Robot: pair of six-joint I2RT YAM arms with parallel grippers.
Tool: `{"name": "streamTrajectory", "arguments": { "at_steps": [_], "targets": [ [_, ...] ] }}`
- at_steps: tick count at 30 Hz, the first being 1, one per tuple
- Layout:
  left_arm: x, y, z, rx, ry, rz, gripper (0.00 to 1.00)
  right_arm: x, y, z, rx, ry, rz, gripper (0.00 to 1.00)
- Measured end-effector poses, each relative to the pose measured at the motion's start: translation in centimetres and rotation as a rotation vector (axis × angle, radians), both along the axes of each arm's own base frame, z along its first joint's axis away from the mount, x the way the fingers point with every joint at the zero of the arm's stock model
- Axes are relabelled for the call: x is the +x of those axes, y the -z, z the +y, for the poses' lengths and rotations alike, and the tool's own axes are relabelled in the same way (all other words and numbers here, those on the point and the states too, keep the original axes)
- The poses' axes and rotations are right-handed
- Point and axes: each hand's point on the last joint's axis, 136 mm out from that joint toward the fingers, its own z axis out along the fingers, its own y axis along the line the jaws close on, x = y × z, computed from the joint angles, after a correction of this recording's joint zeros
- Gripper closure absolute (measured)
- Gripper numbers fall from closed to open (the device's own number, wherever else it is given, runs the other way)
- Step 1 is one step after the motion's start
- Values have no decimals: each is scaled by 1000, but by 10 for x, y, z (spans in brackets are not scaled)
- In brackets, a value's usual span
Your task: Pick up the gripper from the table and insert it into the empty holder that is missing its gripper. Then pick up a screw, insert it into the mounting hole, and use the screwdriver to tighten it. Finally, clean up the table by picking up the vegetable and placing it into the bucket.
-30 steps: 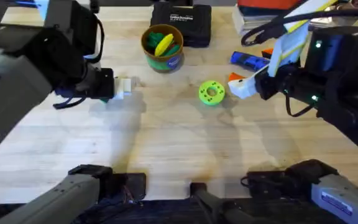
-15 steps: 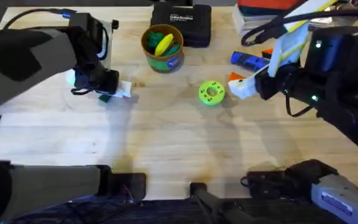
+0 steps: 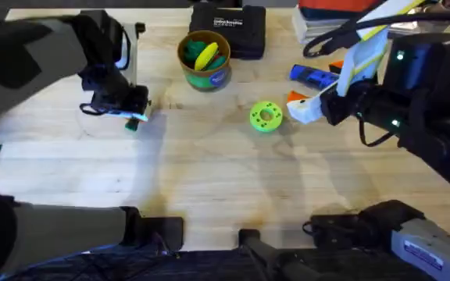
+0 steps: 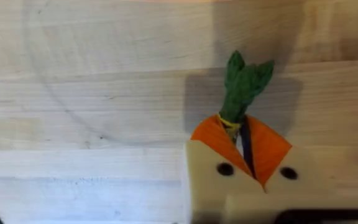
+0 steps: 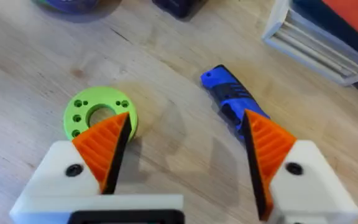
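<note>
The left arm hid most of the left end effector (image 3: pixel 137 115) from overhead, but its wrist view showed the orange pads (image 4: pixel 211 138) pinched shut on the vegetable (image 4: pixel 241 87), whose green leaves stuck out past the tips over the bench (image 3: pixel 209 179) near its far-left corner. Compared with a second before, that arm had come down nearer the bench. The right end effector (image 5: pixel 185 140) hung spread wide and empty, with the green ring (image 5: pixel 98 115) and the screwdriver (image 5: pixel 234 102) beneath it near the bench's far-right corner.

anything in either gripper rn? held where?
Left gripper pinches the vegetable by its lower stem end, leafy tip sticking out. Right gripper is open, holding nothing.
</note>
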Motion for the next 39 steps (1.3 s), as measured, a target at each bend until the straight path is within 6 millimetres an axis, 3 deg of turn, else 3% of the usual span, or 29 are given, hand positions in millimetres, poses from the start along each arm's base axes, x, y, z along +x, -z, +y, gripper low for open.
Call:
{"name": "streamTrajectory", "arguments": {
  "at_steps": [4,9,12,14,17,20,24,27,28,30,34,35,39],
  "targets": [
    [25,-39,-27,-49,51,-87,982,0,2,0,-2,0,7,7],
    [92,-106,-81,-190,95,-397,982,1,13,0,-11,0,42,7],
    [122,-134,-114,-293,99,-554,982,2,14,0,-13,0,46,7],
    [132,-143,-133,-349,93,-605,982,2,14,0,-12,0,46,7],
    [139,-142,-155,-404,90,-618,982,2,14,0,-12,0,46,7],
    [138,-120,-167,-424,82,-553,982,2,14,0,-12,0,46,7],
    [135,-90,-167,-413,53,-463,982,2,14,0,-13,0,46,7],
    [136,-87,-166,-413,43,-456,979,2,13,1,-12,0,43,7],
    [136,-87,-166,-413,43,-457,954,3,13,1,-11,0,40,7],
    [136,-88,-166,-415,40,-459,768,4,11,1,-9,0,32,7],
    [136,-90,-166,-416,39,-463,147,6,8,2,-4,0,15,7],
    [136,-91,-166,-419,35,-465,53,6,8,2,-4,0,16,7],
    [130,-106,-165,-419,52,-484,16,1,13,0,-7,5,53,7]
  ]
}}
